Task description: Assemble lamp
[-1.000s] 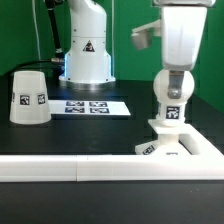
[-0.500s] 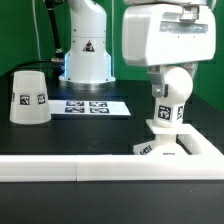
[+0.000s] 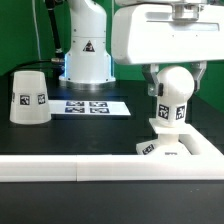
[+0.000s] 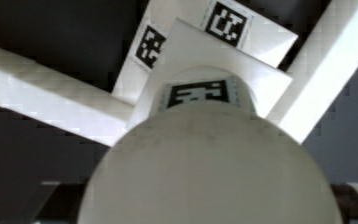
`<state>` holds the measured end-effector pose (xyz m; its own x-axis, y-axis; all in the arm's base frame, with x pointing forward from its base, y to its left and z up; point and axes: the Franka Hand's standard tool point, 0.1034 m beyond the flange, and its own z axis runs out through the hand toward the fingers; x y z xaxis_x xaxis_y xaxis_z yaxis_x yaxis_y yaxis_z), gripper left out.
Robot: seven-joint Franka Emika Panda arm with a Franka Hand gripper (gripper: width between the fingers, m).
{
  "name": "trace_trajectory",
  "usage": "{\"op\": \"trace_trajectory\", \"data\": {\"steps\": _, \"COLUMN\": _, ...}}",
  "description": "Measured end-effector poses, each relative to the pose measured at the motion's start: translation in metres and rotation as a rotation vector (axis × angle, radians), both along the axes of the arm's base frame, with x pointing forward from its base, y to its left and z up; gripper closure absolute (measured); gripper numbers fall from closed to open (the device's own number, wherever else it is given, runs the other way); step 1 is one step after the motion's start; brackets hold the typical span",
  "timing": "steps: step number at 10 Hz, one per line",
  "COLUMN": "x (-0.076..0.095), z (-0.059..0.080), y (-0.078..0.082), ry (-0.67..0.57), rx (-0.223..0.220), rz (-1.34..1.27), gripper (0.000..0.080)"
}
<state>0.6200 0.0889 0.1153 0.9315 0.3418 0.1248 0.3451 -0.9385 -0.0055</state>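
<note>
One black counter, green wall behind, carries the shade at the exterior view's left and, well apart, the bulb upright on the base, jaws flanking the bulb, cannot tell if clamped.

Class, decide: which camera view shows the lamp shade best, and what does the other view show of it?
The exterior view. The shade stands whole there, wide end down on the table, at the exterior view's left, a tag facing the camera. The wrist view shows none of it, mainly the bulb and base.
</note>
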Motion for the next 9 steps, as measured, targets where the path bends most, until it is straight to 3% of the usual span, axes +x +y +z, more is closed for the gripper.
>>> {"op": "trace_trajectory", "data": {"steps": 3, "x": -0.004, "z": 0.001, "y": 0.002, "ry": -0.020, "rx": 0.040, "rz": -0.258, "gripper": 0.0220}}
{"op": "trace_trajectory", "data": {"steps": 9, "x": -0.012, "z": -0.005, "y": 0.009, "ry": 0.033, "rx": 0.169, "rz": -0.869, "gripper": 0.0220}}
